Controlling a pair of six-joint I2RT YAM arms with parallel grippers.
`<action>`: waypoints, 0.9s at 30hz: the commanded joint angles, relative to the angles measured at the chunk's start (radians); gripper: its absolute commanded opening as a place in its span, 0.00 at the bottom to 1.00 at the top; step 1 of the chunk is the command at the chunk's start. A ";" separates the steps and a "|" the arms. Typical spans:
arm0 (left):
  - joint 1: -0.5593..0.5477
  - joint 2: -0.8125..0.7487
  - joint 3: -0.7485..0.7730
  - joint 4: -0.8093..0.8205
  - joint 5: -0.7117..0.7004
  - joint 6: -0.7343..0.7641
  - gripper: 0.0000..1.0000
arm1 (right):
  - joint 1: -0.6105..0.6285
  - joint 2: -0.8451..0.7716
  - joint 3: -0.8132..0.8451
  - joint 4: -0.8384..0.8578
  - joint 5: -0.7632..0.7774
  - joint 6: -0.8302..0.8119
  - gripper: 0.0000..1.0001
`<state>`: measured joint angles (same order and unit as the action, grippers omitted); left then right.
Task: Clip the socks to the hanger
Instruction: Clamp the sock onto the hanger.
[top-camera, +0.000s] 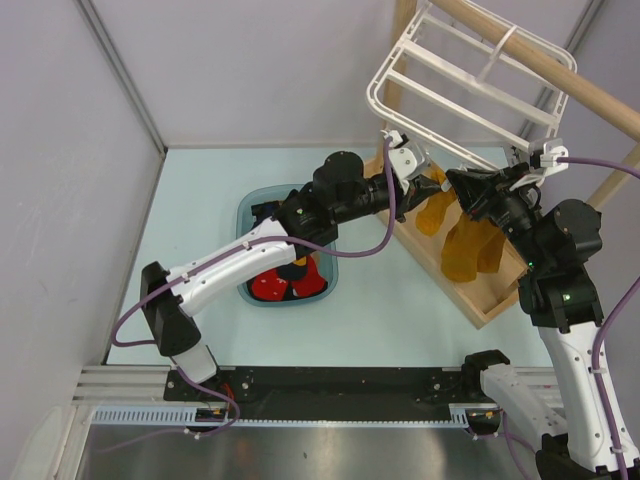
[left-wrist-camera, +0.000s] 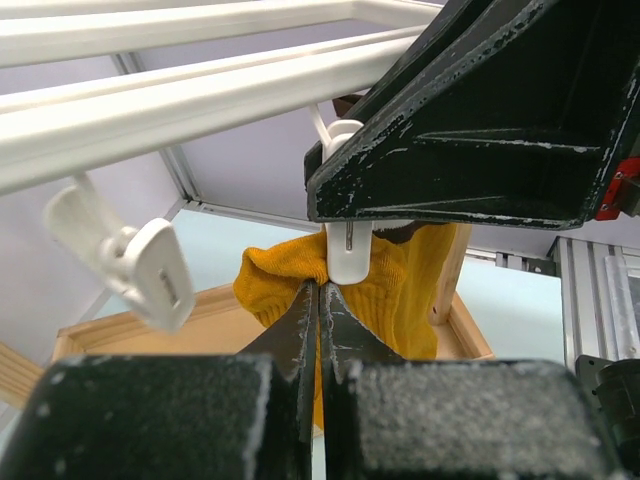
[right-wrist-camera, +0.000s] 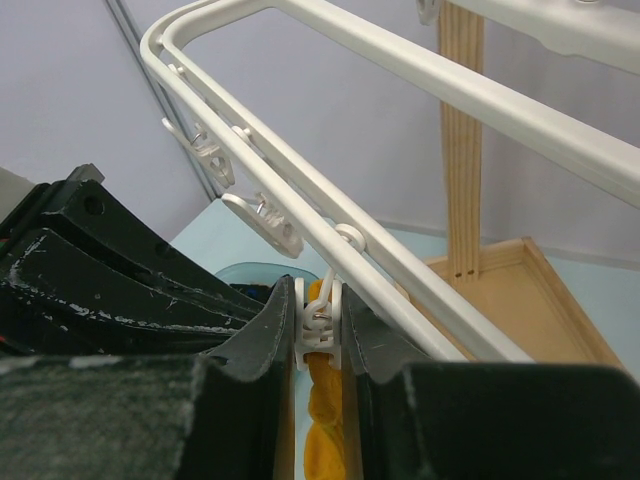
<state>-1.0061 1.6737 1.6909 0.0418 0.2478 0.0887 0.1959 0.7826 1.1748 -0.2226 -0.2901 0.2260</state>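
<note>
The white hanger (top-camera: 470, 75) hangs tilted from the wooden rod, its bars running across the left wrist view (left-wrist-camera: 150, 110) and the right wrist view (right-wrist-camera: 420, 285). My right gripper (right-wrist-camera: 322, 312) is shut on a small white clip (right-wrist-camera: 322, 330) dangling from a bar and squeezes its two sides. A mustard sock (right-wrist-camera: 325, 425) hangs twisted below that clip. My left gripper (left-wrist-camera: 322, 288) is shut on the top edge of this sock (left-wrist-camera: 400, 295), right under the clip (left-wrist-camera: 350, 255). Both grippers (top-camera: 428, 180) (top-camera: 462, 188) meet under the hanger. One more mustard sock hangs beside them.
A free clip (left-wrist-camera: 140, 265) dangles to the left, and others (right-wrist-camera: 265, 215) line the bar. The wooden rack's tray (top-camera: 480, 300) lies under the socks, its rod (top-camera: 590, 95) above. A teal bin (top-camera: 250, 215) with red socks (top-camera: 285, 282) sits beneath my left arm.
</note>
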 joint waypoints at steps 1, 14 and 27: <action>-0.012 0.001 0.046 0.029 0.010 0.011 0.00 | 0.008 -0.003 0.000 -0.012 -0.089 -0.004 0.00; -0.012 -0.017 0.007 0.052 0.004 0.003 0.12 | 0.007 -0.028 0.000 -0.023 -0.021 -0.002 0.56; 0.008 -0.132 -0.223 0.225 -0.096 -0.017 0.66 | -0.001 -0.055 0.000 -0.060 0.100 -0.008 0.64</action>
<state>-1.0080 1.6257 1.5112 0.1375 0.2066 0.0856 0.1997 0.7441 1.1744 -0.2848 -0.2386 0.2268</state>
